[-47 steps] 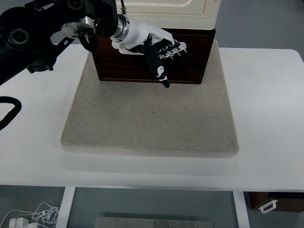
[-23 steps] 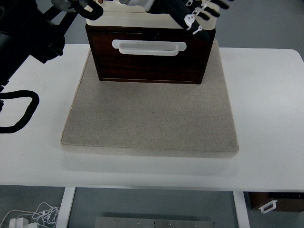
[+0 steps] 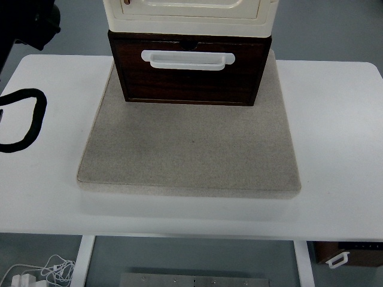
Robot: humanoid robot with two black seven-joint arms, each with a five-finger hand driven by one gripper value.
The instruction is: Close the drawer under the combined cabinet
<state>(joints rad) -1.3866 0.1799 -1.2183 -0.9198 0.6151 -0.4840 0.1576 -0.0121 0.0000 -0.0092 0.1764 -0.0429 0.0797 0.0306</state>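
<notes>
No hand is seen (grip state cannot be told); the drawer (image 3: 187, 78) appears shut, so another push risks shifting the cabinet (image 3: 188, 15).

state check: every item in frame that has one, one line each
Dark brown wooden drawer: front sticks out past the cabinet above, not flush.
White bar handle: free, nothing gripping it.
Cream upper cabinet: door shut.
Black cable: looped on the table's left edge.
Hands: out of view.

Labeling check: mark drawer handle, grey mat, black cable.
drawer handle (image 3: 187, 60), top view, middle of the white bar
grey mat (image 3: 190, 149), top view, bare centre
black cable (image 3: 33, 122), top view, right side of loop
</notes>
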